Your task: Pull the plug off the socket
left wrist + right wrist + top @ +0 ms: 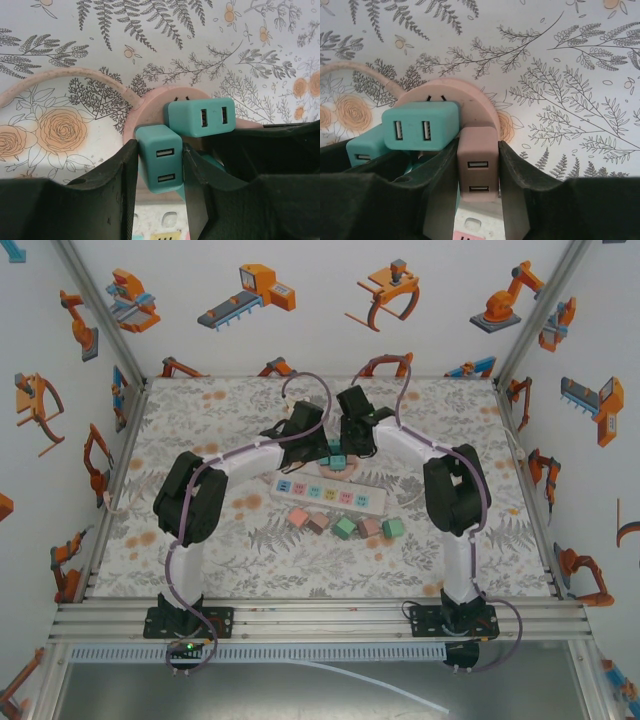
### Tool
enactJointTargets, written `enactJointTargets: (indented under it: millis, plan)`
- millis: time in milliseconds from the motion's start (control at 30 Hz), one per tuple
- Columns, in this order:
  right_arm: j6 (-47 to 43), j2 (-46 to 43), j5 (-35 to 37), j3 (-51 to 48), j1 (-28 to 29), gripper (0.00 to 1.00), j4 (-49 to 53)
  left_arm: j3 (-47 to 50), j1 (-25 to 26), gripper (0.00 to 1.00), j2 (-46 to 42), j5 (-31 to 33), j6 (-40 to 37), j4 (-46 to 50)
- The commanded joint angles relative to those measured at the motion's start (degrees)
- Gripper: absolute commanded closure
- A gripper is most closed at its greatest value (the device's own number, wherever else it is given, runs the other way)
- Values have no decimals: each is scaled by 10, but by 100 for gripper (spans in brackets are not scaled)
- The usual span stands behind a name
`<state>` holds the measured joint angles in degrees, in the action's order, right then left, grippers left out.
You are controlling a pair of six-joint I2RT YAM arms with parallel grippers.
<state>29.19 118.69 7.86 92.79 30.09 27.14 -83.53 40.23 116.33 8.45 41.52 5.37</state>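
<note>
Left gripper clamps a teal USB charger, right gripper a mauve USB charger; grasp seems made, so next comes a straight pull off the round pink socket

White power strip mid-table; five loose cubes, likely adapters, just before it; floral cloth.

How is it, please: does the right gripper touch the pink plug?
Touching: in the right wrist view, the right gripper presses both sides of the pink plug.
</note>
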Motion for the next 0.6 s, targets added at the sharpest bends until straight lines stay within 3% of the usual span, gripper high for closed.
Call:
enactJointTargets:
  millis: [0,133,200,267,567]
  plan:
    - [37,19,18,-28,4,70,-14,-1,12,93,36,9,19,43]
    - [41,20,18,-43,4,71,-34,-11,19,93,45,9,11,43]
    - [37,29,16,-40,4,57,-33,-11,20,93,46,8,4,44]
    - [35,35,13,-39,3,55,-33,-12,20,93,46,11,1,45]
    - [33,30,7,-27,3,92,-44,-20,22,99,58,24,-16,67]
